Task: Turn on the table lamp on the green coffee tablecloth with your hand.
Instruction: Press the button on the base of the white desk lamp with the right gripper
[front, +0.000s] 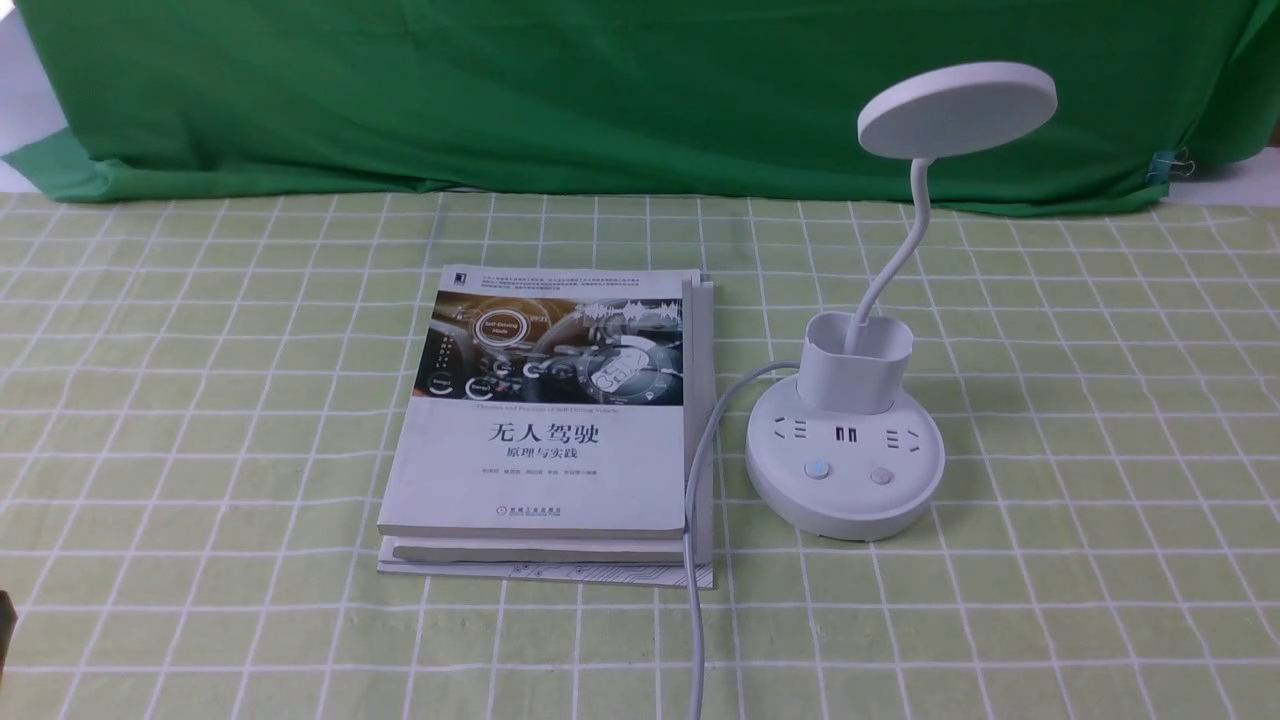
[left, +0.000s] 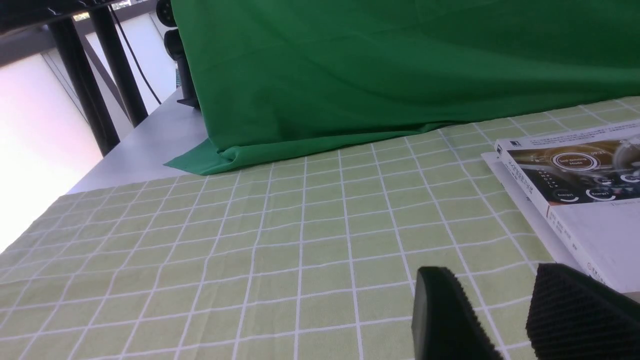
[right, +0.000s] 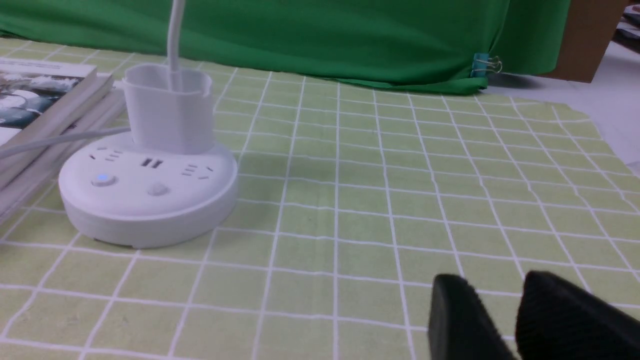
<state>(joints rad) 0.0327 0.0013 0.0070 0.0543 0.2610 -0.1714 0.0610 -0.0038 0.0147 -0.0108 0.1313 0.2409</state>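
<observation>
Barely begun, by the look of it: no glow to be seen around the disc head (front: 957, 108) of the table lamp (front: 845, 480), though cannot see its underside. Stands upright on the green coffee tablecloth (front: 1100, 420) spread over the desk, right of centre, just beside a stack of books (front: 545, 440), with its cord (front: 700, 480) running along the books' edge toward the near side. Carries two buttons on the round base, the left button (front: 818, 470) showing a faint blue dot, the right button (front: 880, 476) plain, neither one touched. Left to do: reach in and press, most likely with the right arm. Holds the right pincer (right: 495, 290) low over the cloth, well apart from the base, fingers slightly parted on nothing. Keeps the left pincer (left: 492, 290) low near the books' corner, fingers apart and empty.
</observation>
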